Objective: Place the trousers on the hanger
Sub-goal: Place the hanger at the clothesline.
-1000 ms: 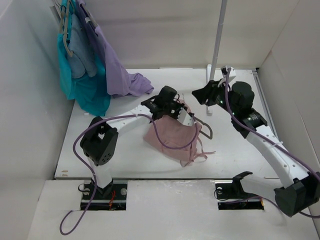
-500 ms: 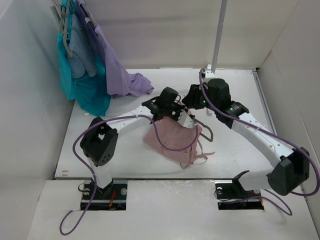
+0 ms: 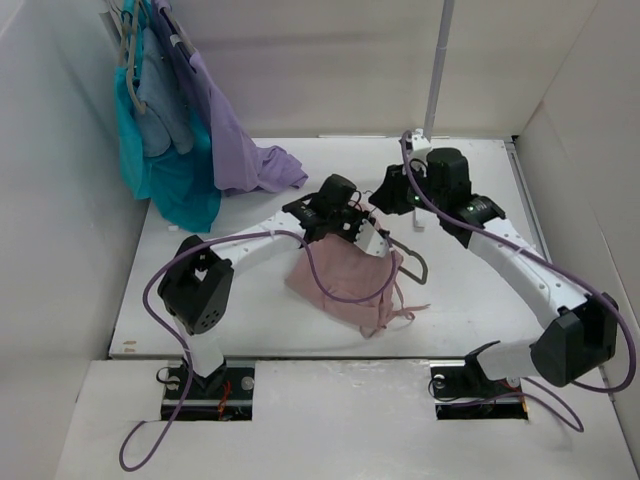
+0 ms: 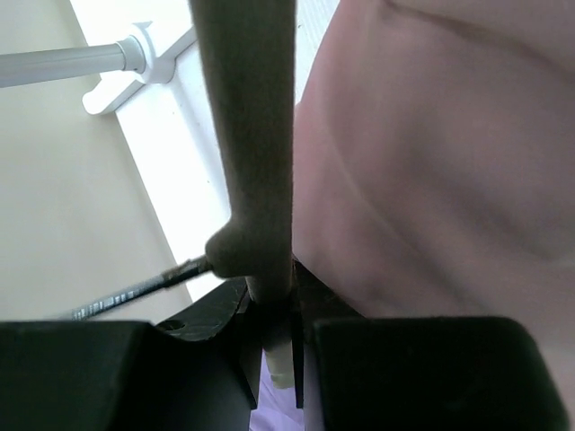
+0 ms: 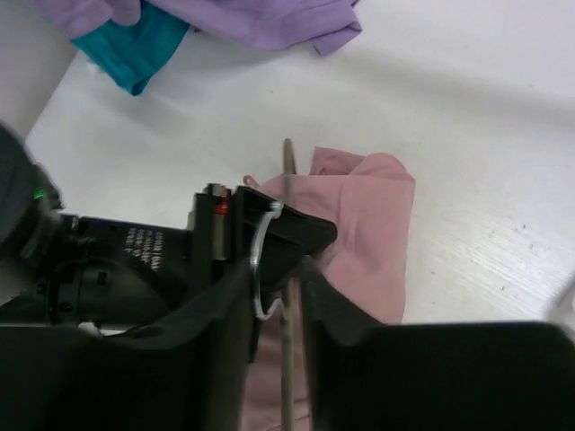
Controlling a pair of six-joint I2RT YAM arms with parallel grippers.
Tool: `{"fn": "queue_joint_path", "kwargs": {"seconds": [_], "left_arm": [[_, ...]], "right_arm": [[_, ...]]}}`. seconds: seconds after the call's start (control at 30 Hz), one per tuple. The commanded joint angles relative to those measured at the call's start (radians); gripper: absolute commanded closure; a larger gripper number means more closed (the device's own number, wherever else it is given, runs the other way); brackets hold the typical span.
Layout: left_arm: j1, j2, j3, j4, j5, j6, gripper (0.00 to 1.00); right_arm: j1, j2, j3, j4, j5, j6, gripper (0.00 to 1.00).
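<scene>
The dusty-pink trousers (image 3: 340, 280) lie bunched mid-table, draped over the thin grey hanger (image 3: 412, 262), whose rounded corner sticks out to their right. My left gripper (image 3: 350, 222) is at the trousers' far edge, shut on the hanger's bar (image 4: 252, 135), with pink fabric (image 4: 431, 162) to its right. My right gripper (image 3: 388, 195) is just right of the left one. In the right wrist view its fingers (image 5: 280, 278) are close together on the hanger's thin stem (image 5: 287, 180) and silver hook, above the trousers (image 5: 377, 224).
A lilac garment (image 3: 240, 150) and a teal garment (image 3: 165, 170) hang on pale hangers at the back left, their hems on the table. A white pole (image 3: 435, 70) stands at the back centre, its foot just behind my right gripper. White walls enclose the table.
My right arm has come down a little at the hanger beside the left gripper, and its fingers now sit round the stem. The left arm and trousers have barely moved.
</scene>
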Motion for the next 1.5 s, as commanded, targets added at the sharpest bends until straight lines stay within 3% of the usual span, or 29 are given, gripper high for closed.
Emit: {"fn": "queue_joint_path", "kwargs": {"seconds": [0.0,0.13,0.33,0.47,0.77,1.07,1.23,1.27,1.37,1.43,1.47], "left_arm": [[-0.007,-0.081,0.035,0.011,0.024,-0.015,1.00],[-0.007,-0.092,0.013,0.002,0.014,-0.015,1.00],[-0.007,-0.110,-0.005,0.002,0.003,-0.004,1.00],[-0.007,-0.110,-0.005,0.002,0.003,-0.004,1.00],[-0.007,-0.120,0.004,0.002,-0.006,-0.004,1.00],[-0.016,-0.120,0.004,0.002,-0.026,-0.045,1.00],[-0.016,-0.120,0.053,0.002,-0.017,-0.124,1.00],[-0.016,-0.120,0.071,-0.010,-0.005,-0.139,1.00],[-0.005,-0.110,0.102,-0.035,0.018,-0.200,1.00],[0.004,-0.110,0.102,-0.035,0.018,-0.233,1.00],[0.004,-0.123,0.102,-0.035,0.018,-0.280,0.94]], "right_arm": [[-0.077,-0.005,0.068,-0.071,-0.124,-0.096,0.59],[-0.152,-0.085,0.098,-0.229,-0.098,-0.123,0.48],[-0.174,-0.116,0.158,-0.548,-0.129,-0.212,0.46],[-0.161,-0.174,0.112,-0.610,-0.075,-0.222,0.46],[-0.124,-0.167,0.035,-0.520,-0.200,-0.209,0.46],[-0.017,-0.041,-0.002,-0.414,-0.190,-0.173,0.48],[-0.006,-0.005,-0.046,-0.375,-0.142,-0.135,0.59],[-0.015,-0.005,-0.056,-0.352,-0.132,-0.123,0.74],[-0.028,-0.005,-0.056,-0.331,-0.132,-0.094,0.97],[-0.037,-0.030,-0.056,-0.321,-0.099,-0.078,1.00],[-0.037,-0.039,-0.040,-0.321,-0.066,-0.068,1.00]]}}
